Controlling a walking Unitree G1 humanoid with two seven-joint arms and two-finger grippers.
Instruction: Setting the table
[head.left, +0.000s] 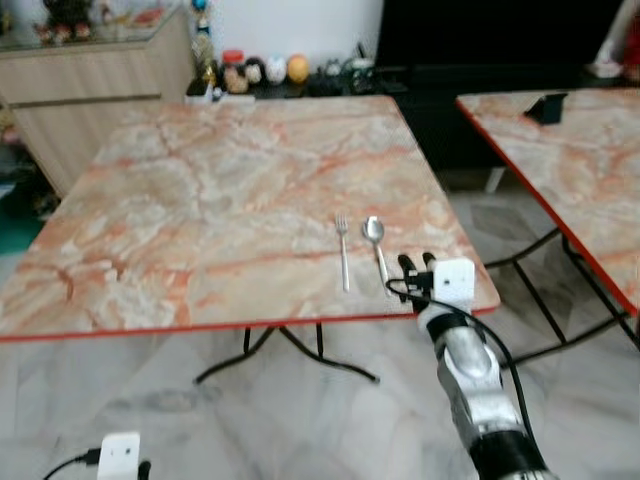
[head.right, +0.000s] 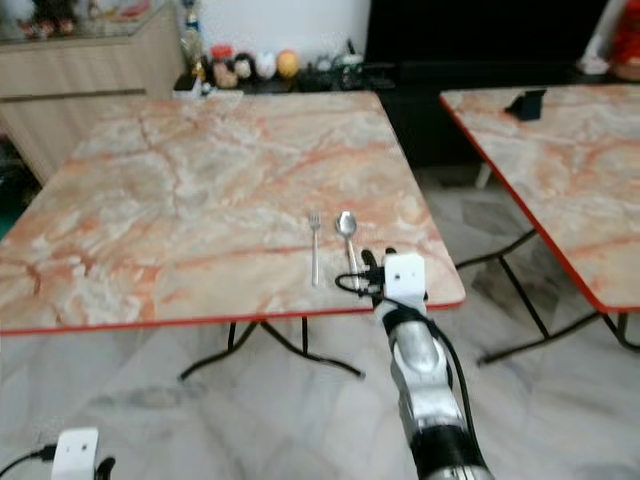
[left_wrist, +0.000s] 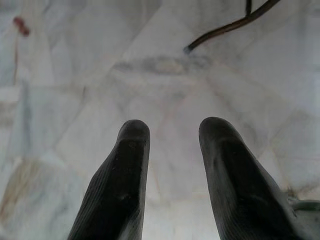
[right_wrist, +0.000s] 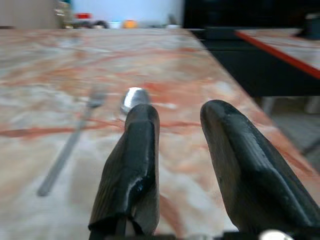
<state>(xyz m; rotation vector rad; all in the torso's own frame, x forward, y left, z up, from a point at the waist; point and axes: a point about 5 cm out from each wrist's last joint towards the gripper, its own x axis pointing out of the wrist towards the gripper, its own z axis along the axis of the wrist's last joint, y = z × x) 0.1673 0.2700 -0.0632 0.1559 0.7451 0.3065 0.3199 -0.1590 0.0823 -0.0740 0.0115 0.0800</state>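
Lower centre, our right pincer (head.left: 416, 264) hovers spread beside the spoon (head.left: 376, 245) and fork (head.left: 343, 250) on the desk (head.left: 200, 200); our left pincer (left_wrist: 172, 150), spread, hangs above the floor.

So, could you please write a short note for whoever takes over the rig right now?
Right claw: open, holding nothing, at the near edge of the marble table, just at the spoon's handle end.
Left claw: open, holding nothing, hanging low over the floor, idle.
Things: fork and spoon lie side by side near the table's near right corner, fork to the left, handles toward the robot, close together but apart.
Done: fork and spoon are laid on the table.
Left: I see no plate, cup or other setting pieces on this table, so the rest of the setting probably has to be fetched.
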